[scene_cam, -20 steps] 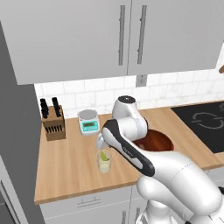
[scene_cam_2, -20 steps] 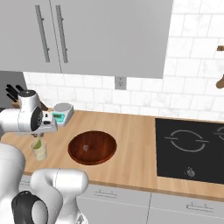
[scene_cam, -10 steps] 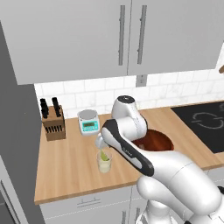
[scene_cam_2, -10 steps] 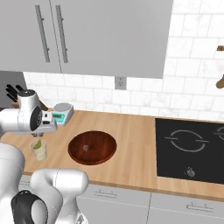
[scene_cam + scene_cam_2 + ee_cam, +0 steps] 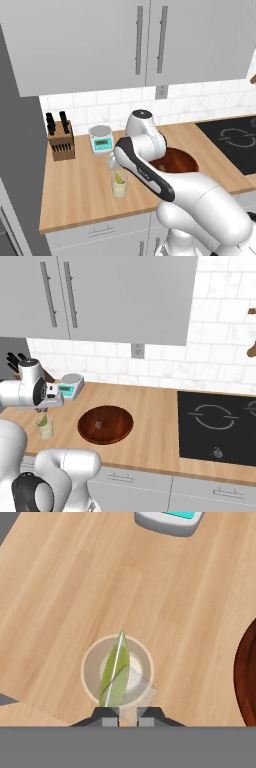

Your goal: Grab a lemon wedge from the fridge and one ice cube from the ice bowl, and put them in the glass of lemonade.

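The glass of lemonade (image 5: 119, 186) (image 5: 44, 427) stands on the wooden counter, left of the ice bowl (image 5: 177, 161) (image 5: 105, 424). A yellow-green lemon wedge (image 5: 115, 672) (image 5: 119, 176) leans inside the glass (image 5: 90, 662). My gripper (image 5: 128, 717) (image 5: 114, 162) (image 5: 44, 412) hangs straight above the glass, pointing down. Its fingertips are close together on a pale translucent ice cube (image 5: 136, 687), which hangs over the glass's near rim. The bowl's dark rim (image 5: 248, 677) shows at the right of the hand view. The fridge's grey side (image 5: 20, 150) rises at the far left.
A white kitchen scale (image 5: 101, 139) (image 5: 70, 384) (image 5: 170, 521) and a knife block (image 5: 59, 140) stand behind the glass by the tiled wall. A black cooktop (image 5: 220, 426) lies to the right of the bowl. Grey wall cabinets (image 5: 145, 40) hang overhead.
The glass and bowl stay where they were; the arm has shifted slightly left in both base views.
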### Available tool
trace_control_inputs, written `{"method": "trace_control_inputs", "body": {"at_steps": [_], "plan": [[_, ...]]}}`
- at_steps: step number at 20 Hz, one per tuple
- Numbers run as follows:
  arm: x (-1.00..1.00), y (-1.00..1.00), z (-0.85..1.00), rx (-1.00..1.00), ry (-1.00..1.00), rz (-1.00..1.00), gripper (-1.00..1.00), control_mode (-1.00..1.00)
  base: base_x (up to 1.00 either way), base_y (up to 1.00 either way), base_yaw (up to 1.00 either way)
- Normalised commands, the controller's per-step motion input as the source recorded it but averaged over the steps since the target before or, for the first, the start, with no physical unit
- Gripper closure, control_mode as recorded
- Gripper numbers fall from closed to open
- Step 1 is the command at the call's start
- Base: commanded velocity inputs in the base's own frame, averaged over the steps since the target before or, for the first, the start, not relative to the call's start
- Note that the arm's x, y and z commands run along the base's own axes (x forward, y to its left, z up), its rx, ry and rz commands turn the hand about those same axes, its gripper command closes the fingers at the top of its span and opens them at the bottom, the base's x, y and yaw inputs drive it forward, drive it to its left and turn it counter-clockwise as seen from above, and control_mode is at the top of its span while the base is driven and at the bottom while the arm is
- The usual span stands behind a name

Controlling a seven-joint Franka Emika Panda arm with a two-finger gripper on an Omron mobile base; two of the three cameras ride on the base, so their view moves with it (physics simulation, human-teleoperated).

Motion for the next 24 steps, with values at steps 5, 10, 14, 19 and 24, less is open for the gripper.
{"method": "trace_control_inputs", "body": {"at_steps": [5,10,14,19,24], "plan": [[0.0,0.0,0.0,0.0,0.0,0.0,-1.0,-1.0,0.0,0.0,0.0],[0.0,0.0,0.0,0.0,0.0,0.0,-1.0,-1.0,0.0,0.0,0.0],[0.0,0.0,0.0,0.0,0.01,0.0,-1.0,-1.0,0.0,0.0,0.0],[-0.06,0.0,0.01,0.0,-0.02,0.0,-1.0,-1.0,0.0,0.0,0.0],[-0.32,-0.11,0.12,0.05,-0.16,0.0,-1.0,-1.0,0.0,0.0,0.0]]}}
